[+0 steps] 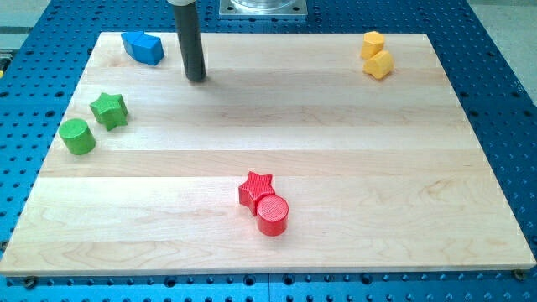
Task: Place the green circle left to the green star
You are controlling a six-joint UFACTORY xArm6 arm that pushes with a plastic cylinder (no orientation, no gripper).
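The green circle [77, 136] lies near the board's left edge. The green star [110, 110] sits just above and to the right of it, with a small gap between them. My tip [196, 79] stands near the view's top, well to the right of and above both green blocks, touching no block. The rod rises straight up out of the view.
Two touching blue blocks lie at the top left, just left of the rod. Two yellow blocks [376, 54] sit at the top right. A red star [255, 189] and a red circle [272, 214] touch near the bottom centre. The wooden board [336, 151] lies on a blue perforated table.
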